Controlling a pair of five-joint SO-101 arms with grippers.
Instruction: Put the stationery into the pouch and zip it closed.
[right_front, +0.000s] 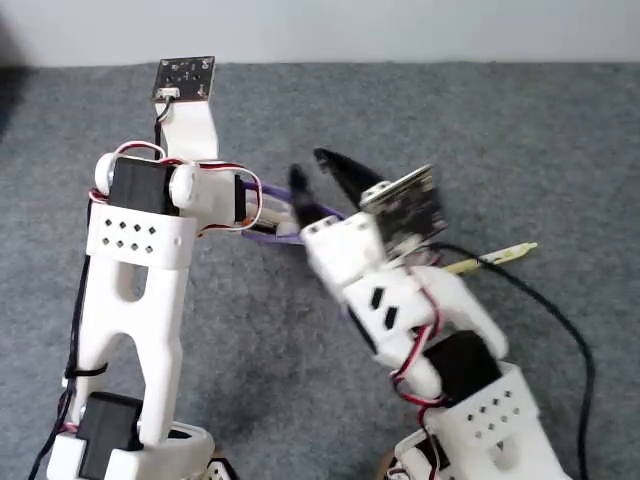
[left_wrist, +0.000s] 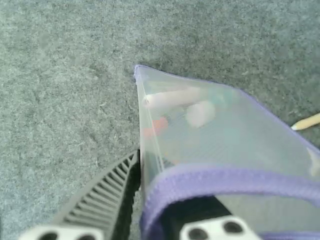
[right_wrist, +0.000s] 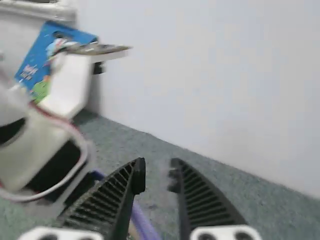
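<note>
A clear pouch (left_wrist: 220, 145) with a purple zip edge hangs tilted over the grey carpet, and my left gripper (left_wrist: 147, 187) is shut on that edge. Inside it lie a pale stick (left_wrist: 172, 97), a white eraser-like lump (left_wrist: 200, 112) and something red. In the high view the pouch (right_front: 262, 237) shows as a purple strip at the left gripper (right_front: 268, 215). My right gripper (right_front: 315, 175) hovers just beyond the pouch, open with nothing between its fingers (right_wrist: 125, 187). A yellow pencil (right_front: 495, 257) lies on the carpet to the right, apart from both grippers; its tip (left_wrist: 306, 121) shows past the pouch.
Grey carpet (right_front: 520, 140) covers the table up to a white wall (right_wrist: 225, 75) at the back. The right arm's black cable (right_front: 565, 330) loops over the carpet near the pencil. The left arm's white body (right_wrist: 45, 130) stands close beside the right gripper.
</note>
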